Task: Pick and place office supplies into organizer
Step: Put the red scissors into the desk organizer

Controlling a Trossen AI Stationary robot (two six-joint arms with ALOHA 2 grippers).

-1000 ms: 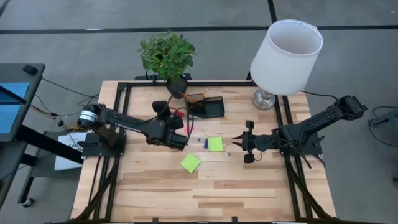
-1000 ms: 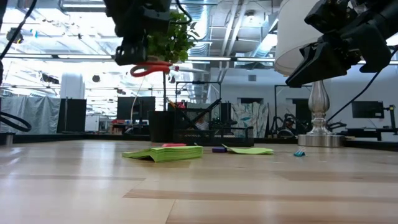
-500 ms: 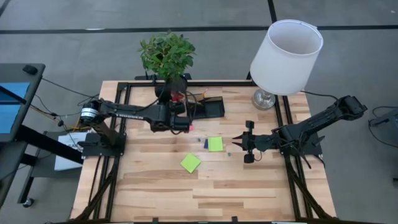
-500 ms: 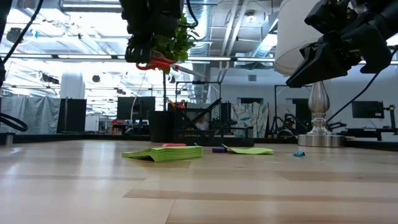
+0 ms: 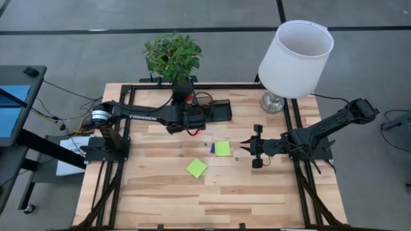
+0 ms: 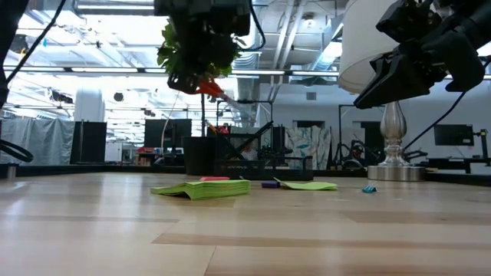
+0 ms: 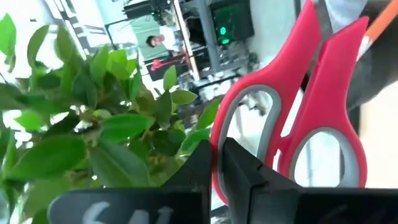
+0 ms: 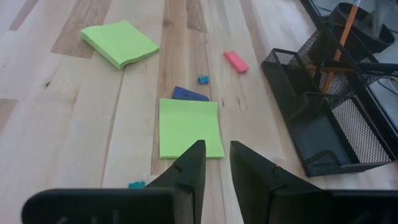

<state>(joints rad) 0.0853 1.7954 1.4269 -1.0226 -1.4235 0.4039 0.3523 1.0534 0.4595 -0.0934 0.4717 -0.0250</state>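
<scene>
Wooden table [image 5: 160, 192] seen from above, with a white-shaded lamp [image 5: 294, 61] at 1 o'clock and a potted plant [image 5: 172, 56] at 11 o'clock. The black mesh organizer [image 5: 215, 112] stands just above centre, at 12 o'clock. The left gripper [image 5: 192, 120], raised beside the organizer's left end, is clamped on red-handled scissors [image 7: 298, 106]. The right gripper [image 5: 247, 145], at 3 o'clock, hovers with fingers slightly parted, empty. Two lime-green sticky-note pads [image 5: 222, 149] [image 5: 196, 168] lie near centre; a pink eraser [image 8: 236, 61] and small blue pieces [image 8: 203, 79] lie between pads and organizer.
</scene>
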